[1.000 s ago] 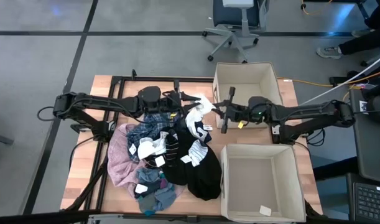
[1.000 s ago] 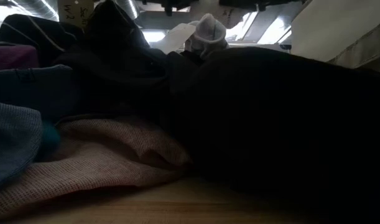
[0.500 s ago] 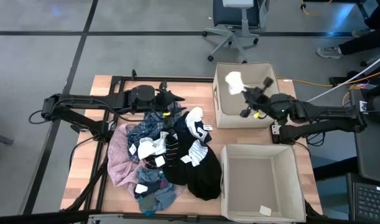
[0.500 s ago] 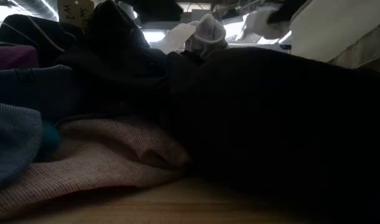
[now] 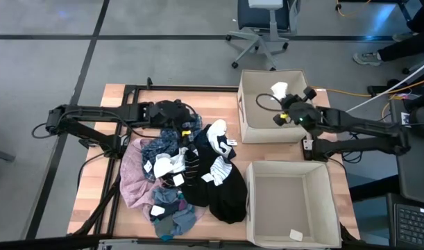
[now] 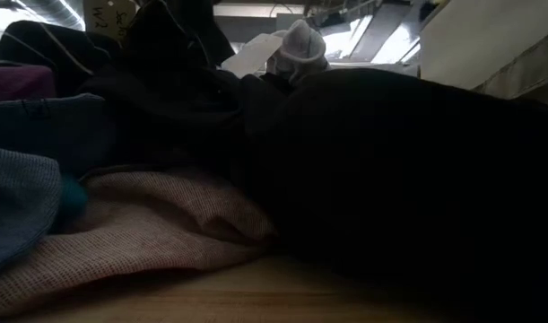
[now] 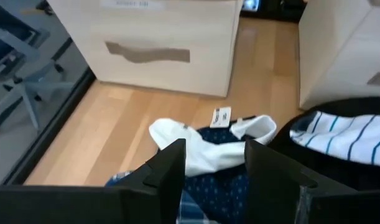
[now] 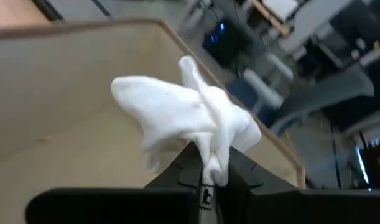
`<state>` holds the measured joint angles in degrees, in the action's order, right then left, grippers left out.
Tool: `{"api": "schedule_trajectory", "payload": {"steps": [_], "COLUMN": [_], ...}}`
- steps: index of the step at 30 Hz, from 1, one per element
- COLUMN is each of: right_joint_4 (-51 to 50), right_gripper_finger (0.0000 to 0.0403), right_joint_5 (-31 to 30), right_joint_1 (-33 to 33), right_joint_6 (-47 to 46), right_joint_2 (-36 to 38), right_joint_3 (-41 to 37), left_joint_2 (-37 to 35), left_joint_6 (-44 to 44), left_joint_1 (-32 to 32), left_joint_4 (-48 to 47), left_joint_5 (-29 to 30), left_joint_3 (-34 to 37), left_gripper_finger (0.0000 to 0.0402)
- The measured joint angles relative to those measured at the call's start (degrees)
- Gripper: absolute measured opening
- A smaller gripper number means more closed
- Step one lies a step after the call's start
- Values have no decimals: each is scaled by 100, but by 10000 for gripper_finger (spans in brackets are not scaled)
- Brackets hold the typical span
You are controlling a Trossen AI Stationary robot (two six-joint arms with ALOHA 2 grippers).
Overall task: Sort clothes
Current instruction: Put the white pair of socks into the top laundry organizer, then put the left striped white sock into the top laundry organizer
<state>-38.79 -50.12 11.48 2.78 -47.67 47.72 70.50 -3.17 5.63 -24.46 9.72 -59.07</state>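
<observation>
The clothes (image 5: 191, 167) lie in a pile on the table's left half: black, striped, plaid, pink and grey-teal pieces. My left gripper (image 5: 189, 123) hovers open over the pile's far edge, its fingers on either side of a white sock (image 7: 196, 149) that lies on navy dotted cloth (image 7: 224, 193), touching neither. My right gripper (image 5: 286, 107) is shut on a small white garment (image 5: 279, 90) above the far beige bin (image 5: 248, 125). In the low view the pile (image 6: 166, 224) fills the picture and partly hides my left gripper, which shows dark at the top. My right gripper pinches a bunched end (image 8: 212, 157) of the white garment between its two fingers. The fingers come from the table's right side and slant toward the far left. The garment (image 8: 183, 118) is lifted clear and bunches up beyond the fingertips, over the inside of the far bin.
A second beige bin (image 5: 253, 208) stands at the near right with a small white item (image 5: 295, 235) in its corner. A white striped piece (image 7: 345, 134) lies on black cloth beside my left gripper. Bare wood (image 5: 218, 101) shows between the pile and the far bin.
My right gripper has carried the white garment from the pile's far edge toward the table's far right; it now hangs over the far bin. My left gripper has drawn back toward the table's left and come down over the pile's far edge.
</observation>
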Motion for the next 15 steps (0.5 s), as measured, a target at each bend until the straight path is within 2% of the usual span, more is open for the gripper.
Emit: {"api": "schedule_trajectory", "payload": {"steps": [3, 7, 11, 15], "right_joint_4": [-151, -158, -142, -368], "right_gripper_finger": [62, 126, 197, 247], "right_joint_5": [442, 1174, 1379, 1675], "right_joint_1": [377, 689, 765, 761], "right_joint_6": [-87, -87, -80, -86], "right_joint_2": [-130, -261, -249, -99], "right_joint_3": [0, 0, 0, 292], "left_joint_2": [0, 0, 0, 0], "left_joint_6": [-7, 5, 10, 12], "left_joint_1": [1, 0, 0, 0], "left_joint_4": [-19, -21, -23, -18], "left_joint_5": [0, 0, 0, -2], "left_joint_3": [1, 2, 0, 2], "left_gripper_finger": [155, 155, 155, 155]}}
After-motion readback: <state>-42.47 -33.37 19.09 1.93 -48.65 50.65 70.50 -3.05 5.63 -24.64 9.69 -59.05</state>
